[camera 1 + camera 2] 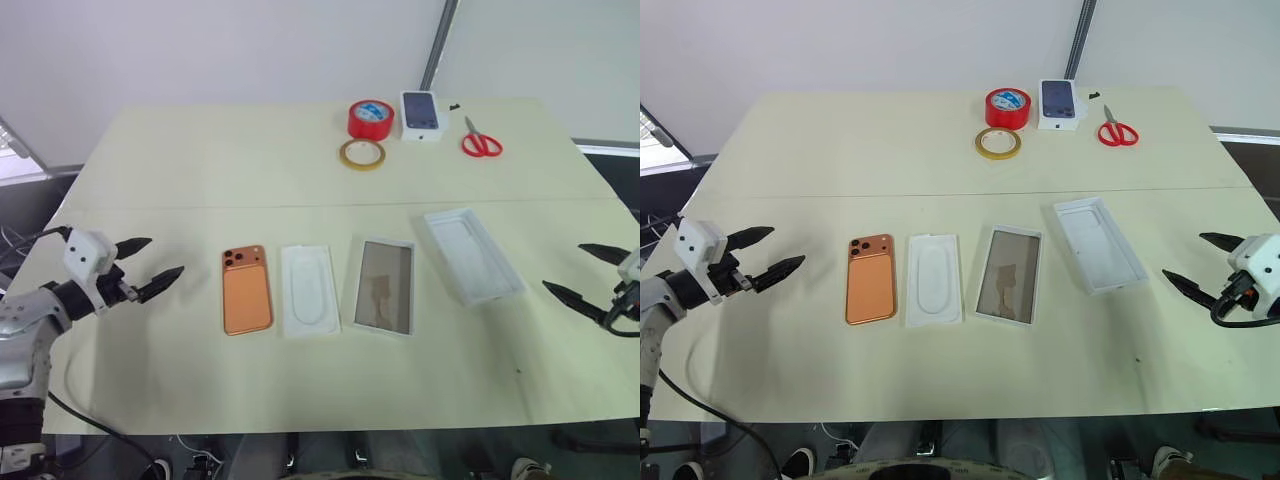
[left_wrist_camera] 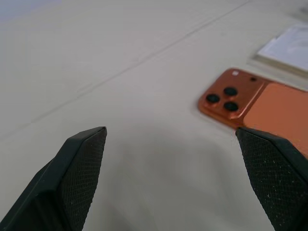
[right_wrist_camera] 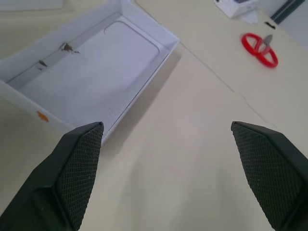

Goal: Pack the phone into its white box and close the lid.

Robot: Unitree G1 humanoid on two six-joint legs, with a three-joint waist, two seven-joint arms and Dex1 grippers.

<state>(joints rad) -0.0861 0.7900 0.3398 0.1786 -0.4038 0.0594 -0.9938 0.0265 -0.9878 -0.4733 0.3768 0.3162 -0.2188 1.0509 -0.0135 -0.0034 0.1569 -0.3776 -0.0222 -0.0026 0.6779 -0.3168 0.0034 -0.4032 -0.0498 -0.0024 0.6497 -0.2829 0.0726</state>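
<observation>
Up close, phone [image 2: 250, 103] lenses between wide-open left jaws, lid [image 3: 91, 72] interior past gaping right jaws.

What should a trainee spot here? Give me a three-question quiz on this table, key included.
1. True or false: the phone lies back up, its camera lenses toward the far side of the table.
2. Which thing lies directly between the phone and the white box?
A. the lid
B. the white insert
C. the scissors
3. Fill in: beside the red tape roll lies a flatter ____ tape ring.

Key
1. True. The orange back and lenses face up, at the far end.
2. B. The lid lies on the box's other side, toward the right gripper; the left gripper stands open beside the phone.
3. yellow
</observation>
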